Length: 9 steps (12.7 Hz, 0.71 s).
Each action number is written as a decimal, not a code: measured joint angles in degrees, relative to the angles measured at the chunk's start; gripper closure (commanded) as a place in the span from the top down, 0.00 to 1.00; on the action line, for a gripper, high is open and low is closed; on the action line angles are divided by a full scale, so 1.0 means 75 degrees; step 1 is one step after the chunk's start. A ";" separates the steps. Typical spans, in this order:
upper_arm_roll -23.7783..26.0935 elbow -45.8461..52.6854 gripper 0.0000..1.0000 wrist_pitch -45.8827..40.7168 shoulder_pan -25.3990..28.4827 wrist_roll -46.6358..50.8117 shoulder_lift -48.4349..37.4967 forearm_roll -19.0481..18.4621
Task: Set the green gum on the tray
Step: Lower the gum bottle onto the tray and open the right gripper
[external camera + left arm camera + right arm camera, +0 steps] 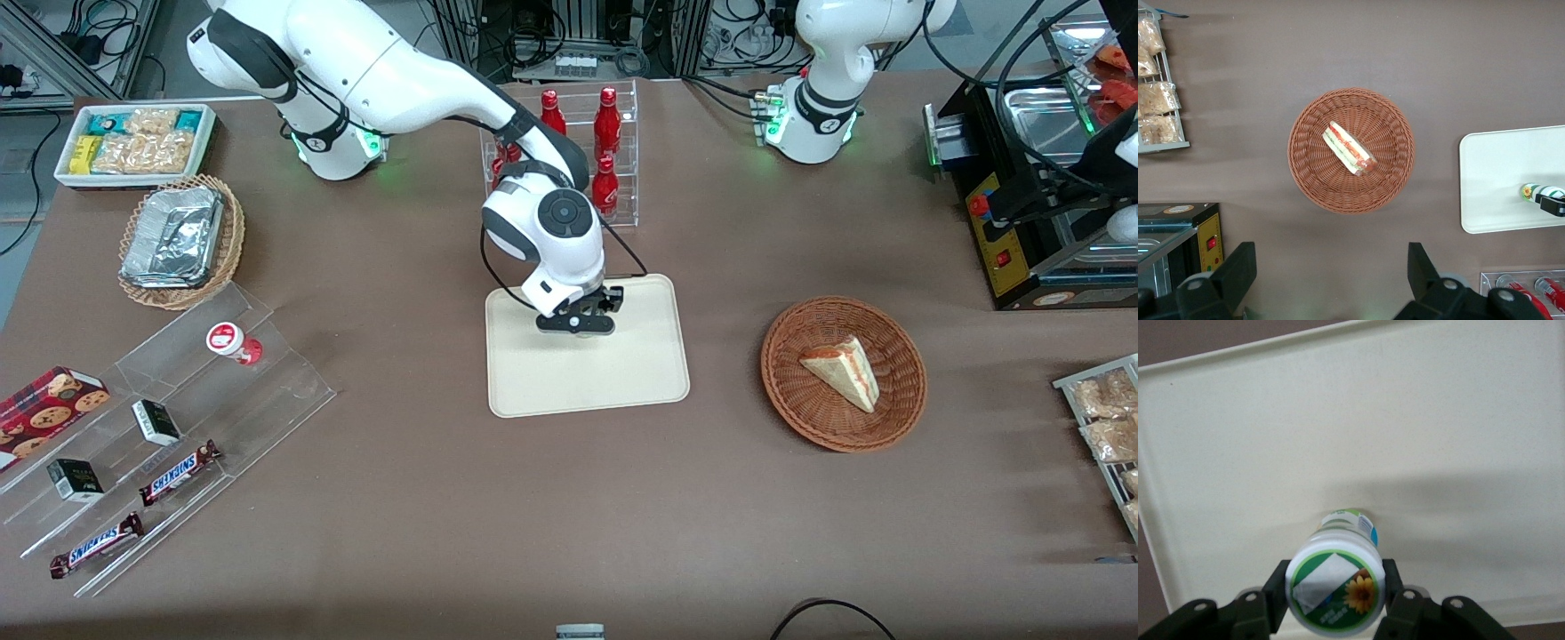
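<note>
Right wrist view: claw grips the small, light, rigid, slippery white green-lidded gum bottle by its sides above the cream rectangular tray.

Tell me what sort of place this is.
Likely a robotics lab staged as a snack shop: cable-strewn racks, acrylic shelves of Snickers bars, and the gripper holding the green gum over the tray.
</note>
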 measured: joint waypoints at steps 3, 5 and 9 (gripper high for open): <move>-0.0098 0.0018 1.00 0.0128 -0.0001 0.0001 0.0111 0.0000; -0.0135 0.0033 1.00 0.0159 -0.0007 0.0001 0.0132 0.0000; -0.0197 0.0141 1.00 0.0258 -0.0089 0.0001 0.0118 0.0000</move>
